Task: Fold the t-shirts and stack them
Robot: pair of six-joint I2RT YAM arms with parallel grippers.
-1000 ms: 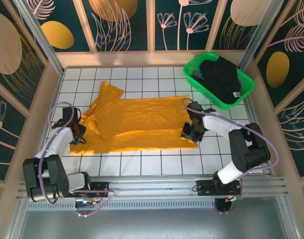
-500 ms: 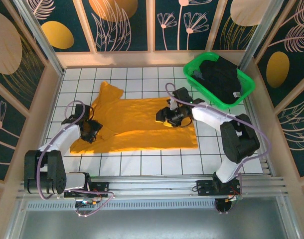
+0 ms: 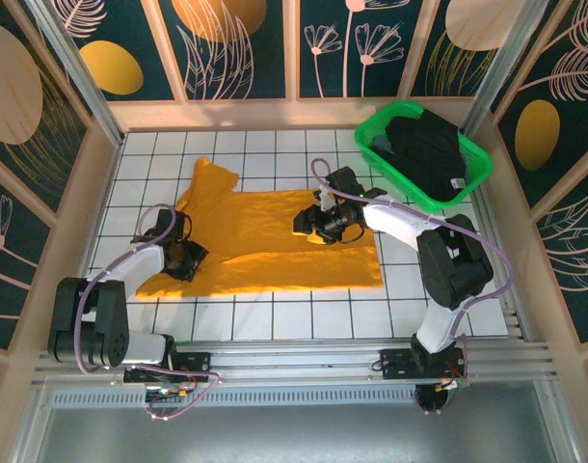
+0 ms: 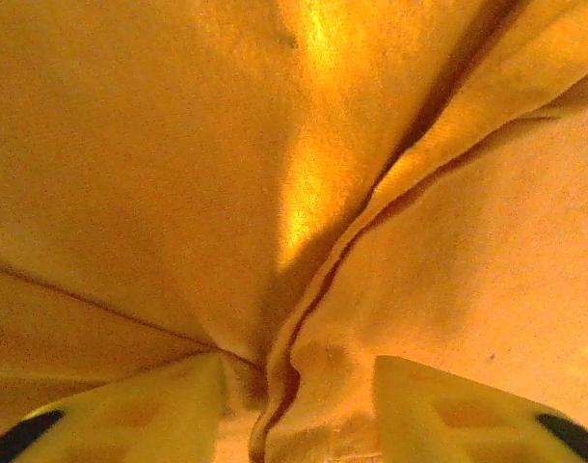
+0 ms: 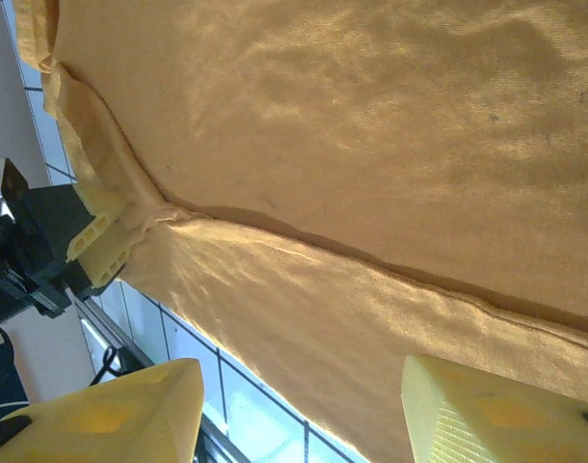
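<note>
Over the last second both arms have moved inward over the orange-yellow t-shirt [image 3: 275,260], which lies on the table, partly folded. The right gripper [image 3: 304,225] hovers spread wide and empty. The left gripper [image 3: 193,258] straddles a cloth ridge, possibly pinching it; I cannot tell. The black t-shirt [image 3: 424,145] waits in the green basket [image 3: 472,183].
</note>
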